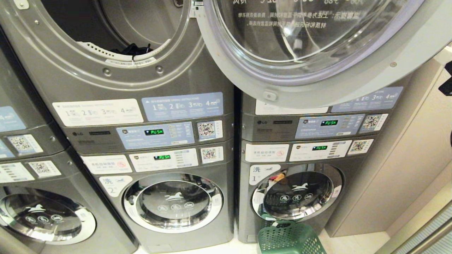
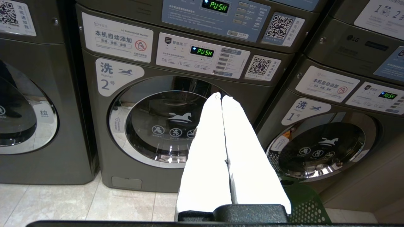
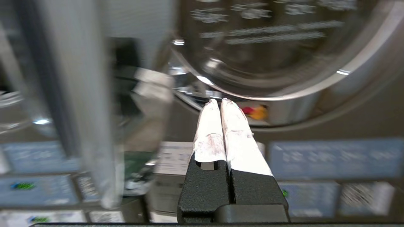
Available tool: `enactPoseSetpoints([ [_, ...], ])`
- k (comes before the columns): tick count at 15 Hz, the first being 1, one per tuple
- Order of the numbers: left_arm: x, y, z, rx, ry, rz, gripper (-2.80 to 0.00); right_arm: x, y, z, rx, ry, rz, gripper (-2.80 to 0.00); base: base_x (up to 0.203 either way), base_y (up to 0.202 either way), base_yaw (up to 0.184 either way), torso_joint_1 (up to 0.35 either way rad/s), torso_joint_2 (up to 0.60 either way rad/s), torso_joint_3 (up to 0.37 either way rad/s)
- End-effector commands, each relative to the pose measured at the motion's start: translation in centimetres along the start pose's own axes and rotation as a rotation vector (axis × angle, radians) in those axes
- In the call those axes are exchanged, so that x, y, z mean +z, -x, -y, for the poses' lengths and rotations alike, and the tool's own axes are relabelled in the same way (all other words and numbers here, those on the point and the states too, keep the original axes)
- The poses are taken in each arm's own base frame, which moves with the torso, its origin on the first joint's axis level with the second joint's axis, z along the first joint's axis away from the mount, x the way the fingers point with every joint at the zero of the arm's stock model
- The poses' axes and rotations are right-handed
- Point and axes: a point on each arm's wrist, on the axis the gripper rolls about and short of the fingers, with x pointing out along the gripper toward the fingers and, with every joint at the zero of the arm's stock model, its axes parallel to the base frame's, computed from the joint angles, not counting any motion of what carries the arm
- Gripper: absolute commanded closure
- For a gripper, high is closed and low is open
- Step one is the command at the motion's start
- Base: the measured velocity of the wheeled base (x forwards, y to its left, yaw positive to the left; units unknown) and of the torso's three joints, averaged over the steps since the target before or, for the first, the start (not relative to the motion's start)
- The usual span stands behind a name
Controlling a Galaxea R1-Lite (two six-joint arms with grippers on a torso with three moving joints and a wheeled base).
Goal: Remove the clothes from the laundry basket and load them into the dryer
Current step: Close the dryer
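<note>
Green laundry basket (image 1: 287,240) at 6 o'clock w/ contents unseen, dark clothes (image 1: 132,50) in open dryer (image 1: 106,42) at 11, left gripper (image 2: 221,97) & right gripper (image 3: 219,102) both clenched, empty.

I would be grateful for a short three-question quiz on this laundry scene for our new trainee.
1. True or false: the upper dryer door is swung open.
2. What colour is the laundry basket on the floor: A green, B red, C white?
3. What word glows on the machines' displays?

Key:
1. True; dark clothes lie at the drum's lip.
2. A; it stands before the washer marked 1.
3. PUSH.
The left gripper and right gripper are both shut and hold nothing.
</note>
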Motion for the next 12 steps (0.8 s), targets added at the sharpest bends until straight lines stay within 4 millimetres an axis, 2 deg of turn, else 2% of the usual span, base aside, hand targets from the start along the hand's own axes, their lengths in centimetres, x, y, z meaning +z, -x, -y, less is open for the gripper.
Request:
enactPoseSetpoints([
  [1,-0.8,-0.2,-0.2,0.007,0.000,-0.027,0.00,-0.8,-0.6,0.1,0.042,-0.004,-0.022,0.00,0.000,0.000,0.000,0.000,0.00,0.000],
  [7,-0.8,-0.2,-0.2,0.007,0.000,-0.027,0.00,-0.8,-0.7,-0.1,0.123,-0.006,-0.033,0.00,0.000,0.000,0.000,0.000,0.00,0.000],
  [10,-0.8,-0.2,-0.2,0.007,0.000,-0.027,0.00,-0.1,-0.1,-1.0,0.230,-0.004,-0.023,0.00,0.000,0.000,0.000,0.000,0.00,0.000],
  [12,-0.8,-0.2,-0.2,0.007,0.000,-0.027,0.00,0.1,0.1,-2.2,0.297,-0.020,-0.013,0.00,0.000,0.000,0.000,0.000,0.00,0.000],
])
